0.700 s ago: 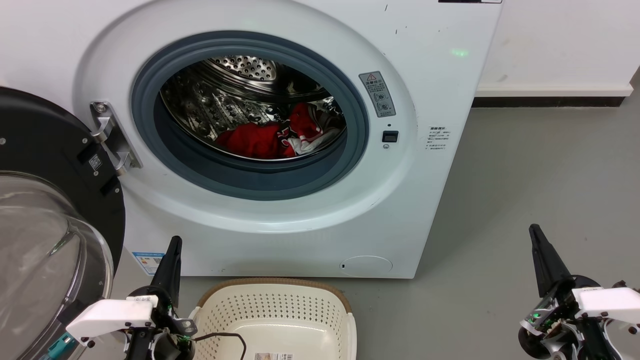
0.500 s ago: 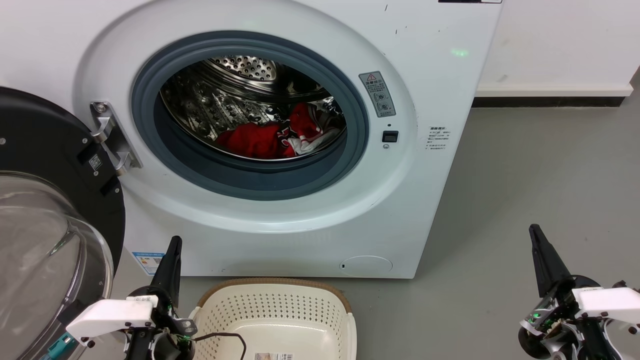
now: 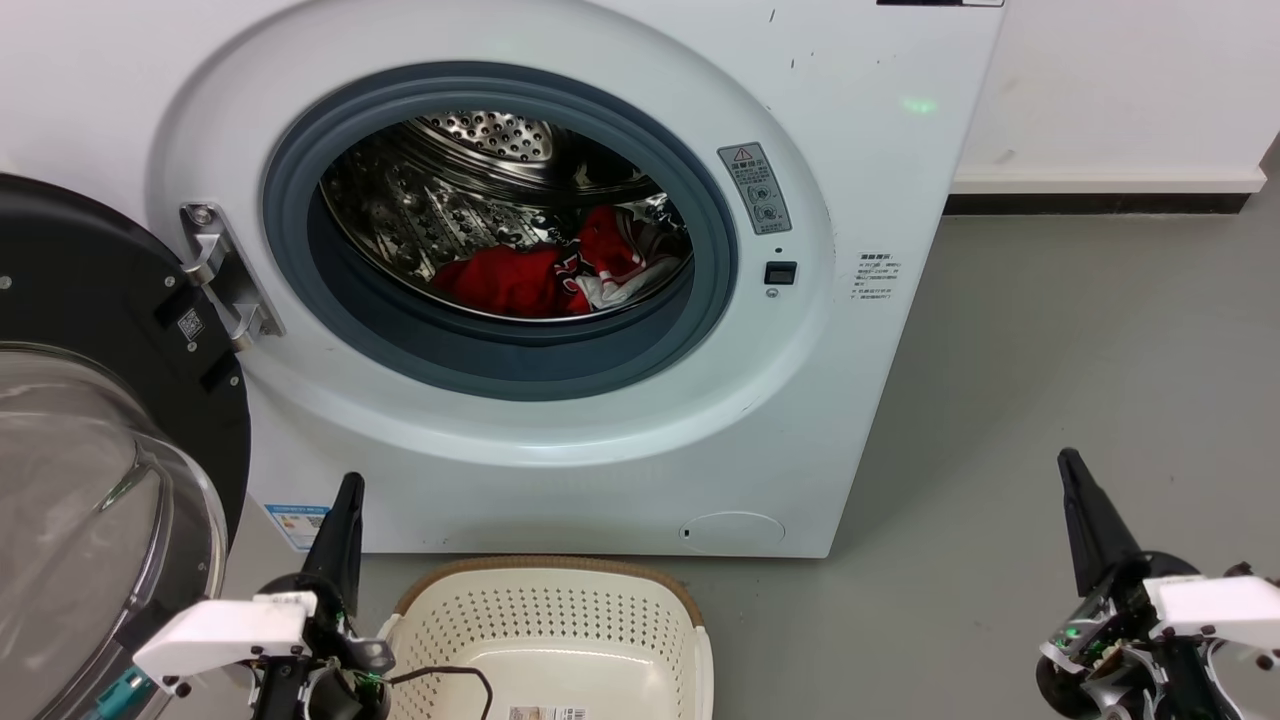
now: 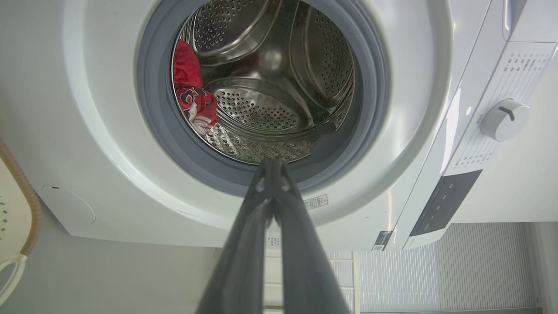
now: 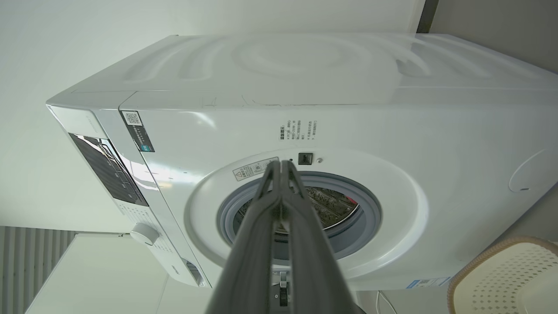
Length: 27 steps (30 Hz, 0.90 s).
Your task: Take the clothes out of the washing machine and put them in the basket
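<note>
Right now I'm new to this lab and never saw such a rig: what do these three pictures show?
A two-armed wheeled robot faces a washing machine with its door swung open. The wide picture is from its head camera, looking down: the left tool and right tool are the dark pointed fingers at the lower corners, both shut, holding nothing. The other two pictures come from wrist cameras looking along those fingers. Red clothes lie in the steel drum; the cream basket stands on the floor in front.
</note>
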Motion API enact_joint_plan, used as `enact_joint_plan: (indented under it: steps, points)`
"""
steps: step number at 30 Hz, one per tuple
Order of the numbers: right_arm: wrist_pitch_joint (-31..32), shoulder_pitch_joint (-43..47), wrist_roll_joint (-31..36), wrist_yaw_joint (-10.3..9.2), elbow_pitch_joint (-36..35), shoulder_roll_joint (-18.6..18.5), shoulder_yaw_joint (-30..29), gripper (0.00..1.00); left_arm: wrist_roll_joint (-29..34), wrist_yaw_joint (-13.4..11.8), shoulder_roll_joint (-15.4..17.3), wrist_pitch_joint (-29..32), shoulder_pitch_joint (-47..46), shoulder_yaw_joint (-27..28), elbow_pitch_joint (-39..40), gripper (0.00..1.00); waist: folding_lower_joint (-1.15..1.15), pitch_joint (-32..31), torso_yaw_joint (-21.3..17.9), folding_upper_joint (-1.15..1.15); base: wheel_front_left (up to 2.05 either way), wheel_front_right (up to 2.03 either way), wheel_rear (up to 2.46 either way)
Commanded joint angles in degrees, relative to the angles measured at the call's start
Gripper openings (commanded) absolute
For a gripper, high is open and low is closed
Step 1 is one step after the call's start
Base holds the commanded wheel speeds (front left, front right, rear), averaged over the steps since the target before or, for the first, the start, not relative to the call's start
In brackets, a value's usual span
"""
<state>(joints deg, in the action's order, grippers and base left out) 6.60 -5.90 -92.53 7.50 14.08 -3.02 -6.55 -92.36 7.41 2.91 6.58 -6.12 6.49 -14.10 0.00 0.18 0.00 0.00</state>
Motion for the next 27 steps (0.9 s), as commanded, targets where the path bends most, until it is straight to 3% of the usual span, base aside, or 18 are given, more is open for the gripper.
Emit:
enact_joint_plan:
  steps: [1, 11, 27]
  points:
    - [0.0, 0.0, 0.0, 0.0, 0.0, 0.0, 0.0, 1.0, 0.0, 0.0, 0.0, 0.0, 0.0, 0.0, 0.0, 1.0, 0.0, 0.0, 0.0, 0.0, 0.0, 0.0, 0.0]
    - [-2.2, 1.3, 2.3, -0.01, 0.8, 0.0, 0.5, 1.0, 3.1, -0.2, -0.1, -2.2, 1.4, 0.2, 0.6, 1.0, 0.0, 0.1, 0.0, 0.0, 0.0, 0.0, 0.0]
    - [-6.4, 3.0, 25.0, -0.01, -5.5, 0.1, 0.9, 1.0, 22.3, -4.9, 0.0, -6.4, 2.8, -1.2, 6.9, 1.0, 0.0, 0.4, 0.0, 0.0, 0.0, 0.0, 0.0]
